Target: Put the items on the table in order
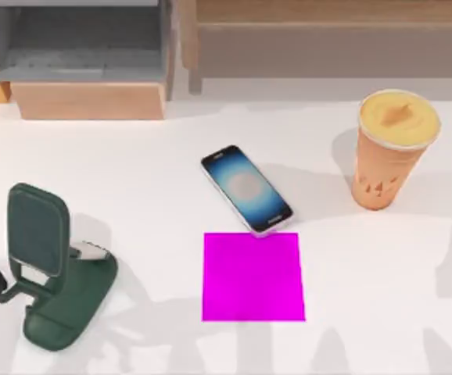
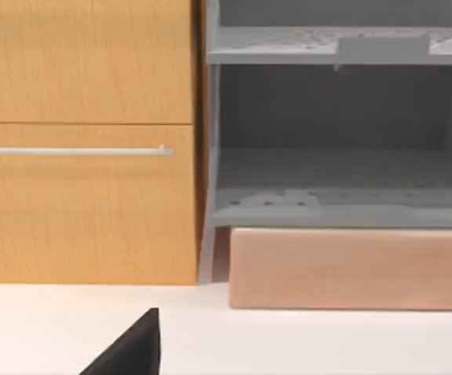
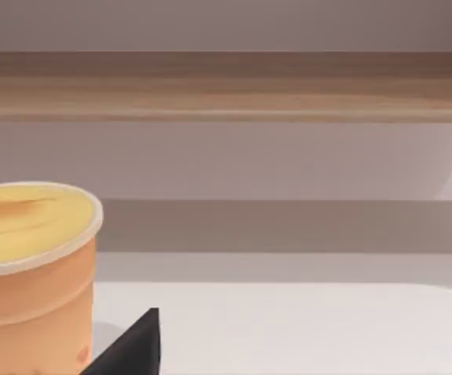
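Rendered office desk: shelving (image 2: 335, 117), phone stand (image 1: 50, 266)

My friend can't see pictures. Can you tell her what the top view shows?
A white table holds a phone lying flat in the middle, screen up, its near end touching a magenta pad. An orange cup with a yellow lid stands upright at the right, a green stand at the left, and wooden shelving runs along the back.
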### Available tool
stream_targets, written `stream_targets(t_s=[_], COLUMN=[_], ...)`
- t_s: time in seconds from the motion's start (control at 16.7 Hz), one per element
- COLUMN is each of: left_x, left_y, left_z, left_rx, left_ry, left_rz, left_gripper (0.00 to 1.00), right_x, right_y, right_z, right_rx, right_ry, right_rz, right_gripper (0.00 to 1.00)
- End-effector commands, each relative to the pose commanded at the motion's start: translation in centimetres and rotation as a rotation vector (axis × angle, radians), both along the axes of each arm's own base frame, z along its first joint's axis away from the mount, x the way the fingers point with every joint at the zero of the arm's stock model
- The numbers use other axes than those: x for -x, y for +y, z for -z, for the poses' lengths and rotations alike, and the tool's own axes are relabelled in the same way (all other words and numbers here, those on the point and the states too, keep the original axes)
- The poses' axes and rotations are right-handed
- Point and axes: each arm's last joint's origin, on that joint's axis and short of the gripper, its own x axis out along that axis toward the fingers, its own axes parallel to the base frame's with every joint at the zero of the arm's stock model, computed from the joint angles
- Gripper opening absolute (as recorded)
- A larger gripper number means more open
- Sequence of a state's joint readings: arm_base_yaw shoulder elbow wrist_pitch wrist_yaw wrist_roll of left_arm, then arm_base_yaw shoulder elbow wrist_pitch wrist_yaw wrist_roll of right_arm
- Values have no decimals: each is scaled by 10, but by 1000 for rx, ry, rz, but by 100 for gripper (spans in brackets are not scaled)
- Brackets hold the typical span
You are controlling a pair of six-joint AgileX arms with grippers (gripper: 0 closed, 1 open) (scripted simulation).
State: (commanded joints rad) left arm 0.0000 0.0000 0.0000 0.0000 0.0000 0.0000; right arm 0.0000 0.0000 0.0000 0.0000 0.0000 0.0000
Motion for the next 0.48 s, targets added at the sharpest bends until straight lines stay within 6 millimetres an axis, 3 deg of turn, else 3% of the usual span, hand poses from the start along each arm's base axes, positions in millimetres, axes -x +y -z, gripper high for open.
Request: stream_targets(t_s=[0.24, 0.48], left_x=[0, -5], left_y=[2, 10], left_z=[-5, -30], left_rx=[-31, -177], left_ry=[33, 231], left_rz=[-15, -70], left_gripper=[100, 100], right_x=[0, 0], right_y=[0, 0], right_z=[0, 0], right_rx=[0, 0], right_ry=[0, 0], right_rz=[0, 0], right_gripper=[100, 100])
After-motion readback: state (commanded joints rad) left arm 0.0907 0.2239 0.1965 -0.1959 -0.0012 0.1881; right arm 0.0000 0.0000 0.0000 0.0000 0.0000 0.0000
